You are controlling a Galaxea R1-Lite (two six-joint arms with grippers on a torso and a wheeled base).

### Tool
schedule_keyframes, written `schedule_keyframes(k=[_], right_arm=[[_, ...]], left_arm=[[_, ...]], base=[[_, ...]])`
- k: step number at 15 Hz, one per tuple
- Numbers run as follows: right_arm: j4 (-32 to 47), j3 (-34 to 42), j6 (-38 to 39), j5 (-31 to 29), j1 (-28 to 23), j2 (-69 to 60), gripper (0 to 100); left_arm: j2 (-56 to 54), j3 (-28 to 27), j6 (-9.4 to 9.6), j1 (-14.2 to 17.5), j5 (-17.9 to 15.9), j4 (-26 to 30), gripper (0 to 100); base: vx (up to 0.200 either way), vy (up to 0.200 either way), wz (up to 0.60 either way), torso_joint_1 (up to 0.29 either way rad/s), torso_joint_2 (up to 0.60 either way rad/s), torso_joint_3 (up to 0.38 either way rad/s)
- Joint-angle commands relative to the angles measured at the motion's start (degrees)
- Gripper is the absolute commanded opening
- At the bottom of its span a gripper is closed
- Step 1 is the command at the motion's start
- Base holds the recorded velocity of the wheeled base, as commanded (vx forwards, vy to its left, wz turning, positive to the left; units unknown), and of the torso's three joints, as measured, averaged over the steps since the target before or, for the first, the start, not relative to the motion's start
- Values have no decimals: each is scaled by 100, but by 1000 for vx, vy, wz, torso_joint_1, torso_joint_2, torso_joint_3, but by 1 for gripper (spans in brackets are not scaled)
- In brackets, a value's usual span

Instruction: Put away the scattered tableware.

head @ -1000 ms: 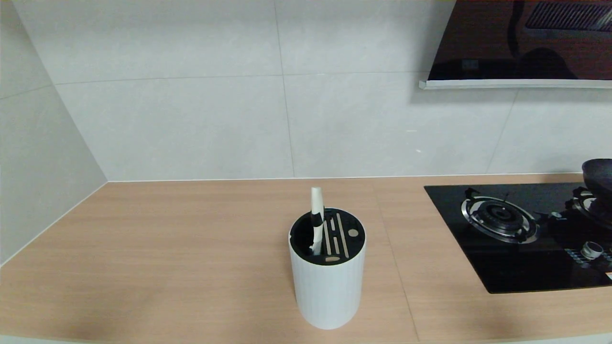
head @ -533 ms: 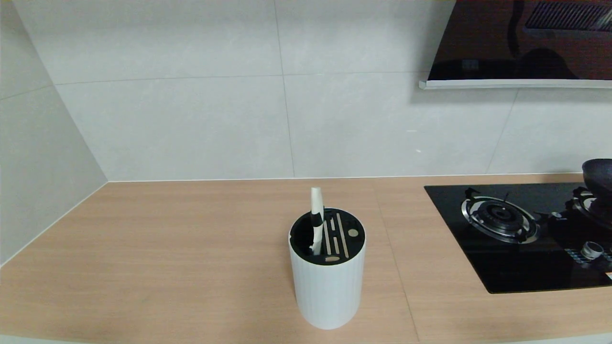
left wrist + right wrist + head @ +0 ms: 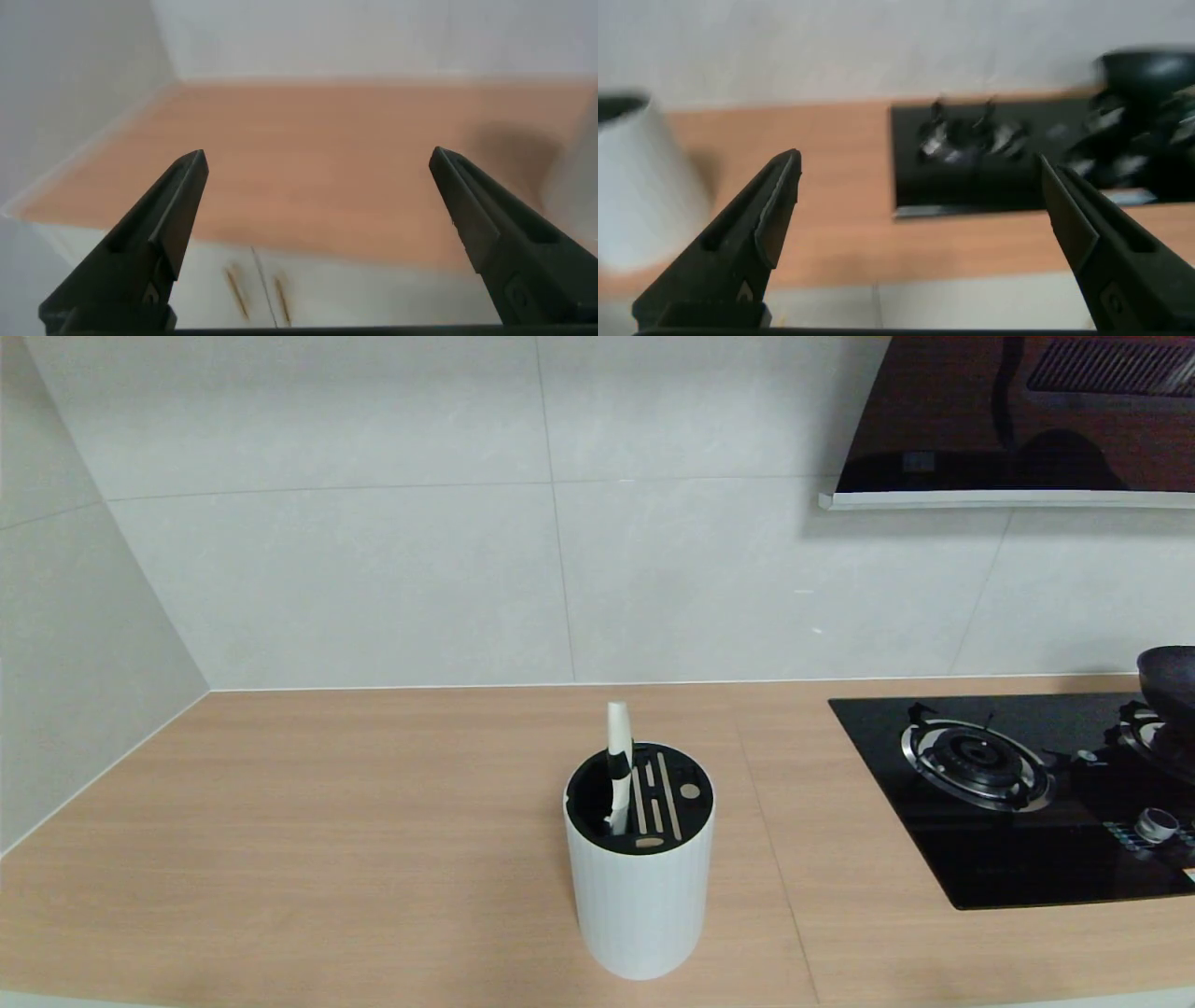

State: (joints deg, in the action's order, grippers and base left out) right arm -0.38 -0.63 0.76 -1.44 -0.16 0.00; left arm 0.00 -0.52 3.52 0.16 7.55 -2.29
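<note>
I read left tool (image 3: 318, 155) and right tool (image 3: 918, 159) both spread wide, gripping nothing. White-handled utensil (image 3: 617, 737) stands upright in the white holder (image 3: 639, 905), mid-surface (image 3: 373, 803), near the stove (image 3: 1018, 803).

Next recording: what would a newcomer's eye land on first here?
The white holder stands in the middle of the counter, near its front edge, with one white-and-black utensil sticking up from its black slotted top. To its right lies the black stove, with a dark pot at the far right edge.
</note>
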Motion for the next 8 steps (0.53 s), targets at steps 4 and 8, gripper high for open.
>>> schedule_keyframes(k=[4,8], right_arm=[[29,55,-32,82,-2,9,100],[29,55,-32,223,16,9,100]], left_arm=[[0,52,-414,2,-561,220,100],[0,52,-405,2,-561,220,100]], base=[[0,0,0,0,0,0],[0,0,0,0,0,0]])
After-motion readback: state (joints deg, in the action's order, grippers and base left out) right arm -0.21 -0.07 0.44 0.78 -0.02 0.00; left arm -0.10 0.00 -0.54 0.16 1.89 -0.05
